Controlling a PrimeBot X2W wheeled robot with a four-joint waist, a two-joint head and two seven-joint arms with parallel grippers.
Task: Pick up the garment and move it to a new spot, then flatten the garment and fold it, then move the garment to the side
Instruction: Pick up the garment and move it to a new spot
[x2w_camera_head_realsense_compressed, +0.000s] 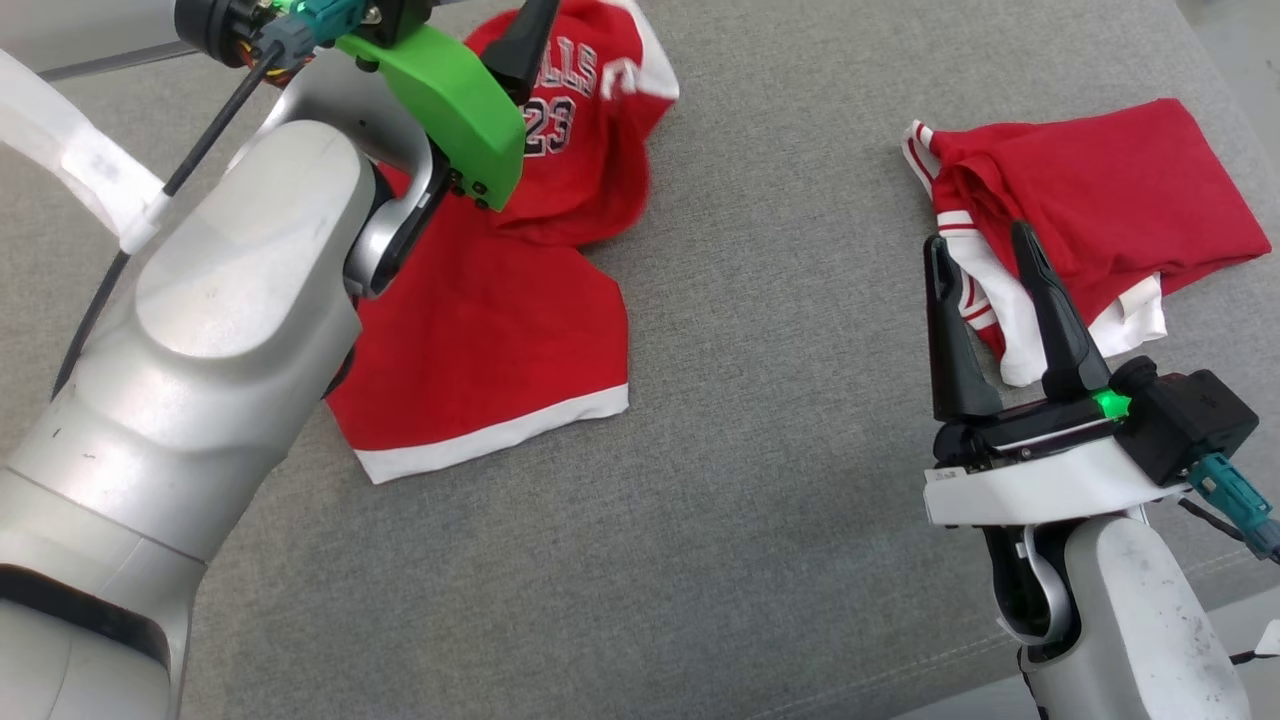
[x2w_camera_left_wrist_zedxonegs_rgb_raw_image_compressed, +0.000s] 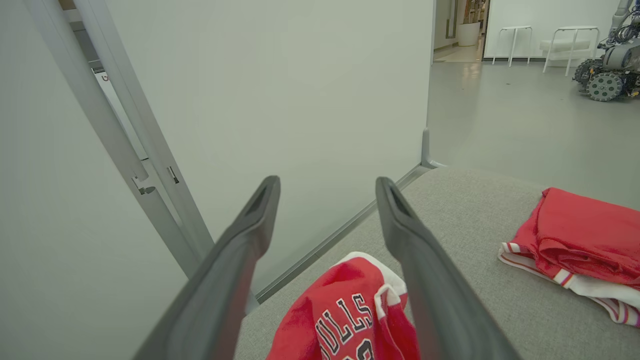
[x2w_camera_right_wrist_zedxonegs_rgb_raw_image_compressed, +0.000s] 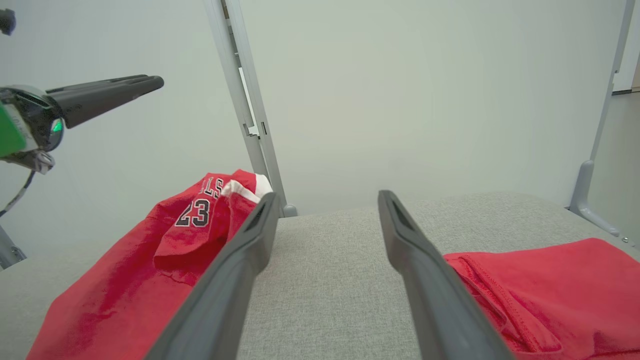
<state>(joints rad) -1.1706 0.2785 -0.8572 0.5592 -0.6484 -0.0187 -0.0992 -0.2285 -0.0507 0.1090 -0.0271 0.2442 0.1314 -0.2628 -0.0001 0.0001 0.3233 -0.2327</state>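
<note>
A red jersey (x2w_camera_head_realsense_compressed: 500, 330) with white trim and "BULLS 23" lettering lies crumpled on the grey padded surface (x2w_camera_head_realsense_compressed: 780, 450), upper end bunched, hem toward me. My left gripper (x2w_camera_left_wrist_zedxonegs_rgb_raw_image_compressed: 327, 187) hovers open above the bunched end (x2w_camera_left_wrist_zedxonegs_rgb_raw_image_compressed: 345, 310), holding nothing; one dark finger (x2w_camera_head_realsense_compressed: 522, 45) shows past its green cover. My right gripper (x2w_camera_head_realsense_compressed: 977, 240) stands open at the right, nothing between its fingers (x2w_camera_right_wrist_zedxonegs_rgb_raw_image_compressed: 328, 196). In the head view its fingers overlap the white striped edge of a second, folded red garment (x2w_camera_head_realsense_compressed: 1100, 190). The jersey (x2w_camera_right_wrist_zedxonegs_rgb_raw_image_compressed: 150, 260) lies left of it.
A pale wall panel (x2w_camera_left_wrist_zedxonegs_rgb_raw_image_compressed: 275, 100) with a grey metal post (x2w_camera_left_wrist_zedxonegs_rgb_raw_image_compressed: 140, 150) borders the far edge of the surface. Beyond the right end is open floor with a wheeled robot (x2w_camera_left_wrist_zedxonegs_rgb_raw_image_compressed: 607, 75) and white stools (x2w_camera_left_wrist_zedxonegs_rgb_raw_image_compressed: 515, 42). The surface's near edge runs at lower right (x2w_camera_head_realsense_compressed: 1000, 650).
</note>
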